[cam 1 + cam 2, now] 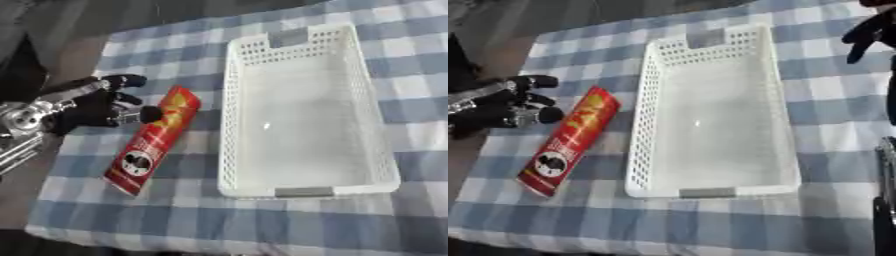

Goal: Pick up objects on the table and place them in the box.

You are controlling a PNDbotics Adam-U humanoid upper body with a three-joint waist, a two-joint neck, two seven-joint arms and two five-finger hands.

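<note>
1. The white box (306, 190) fills the centre of the frame, its near rim towards the bottom edge; nothing shows inside it.
2. The red can (153, 140) lies on its side on the checked cloth (175, 220) in the lower left, just beside the box's left wall, its far end tilting towards the box.
3. The left hand (101, 105) sits at middle left, fingers relaxed and holding nothing, fingertips at the can's far end. It should wrap the can's middle, judging by the length, so it lifts level.
4. The right hand (868, 32) hangs at the upper right, fingers pointing down, empty.
</note>
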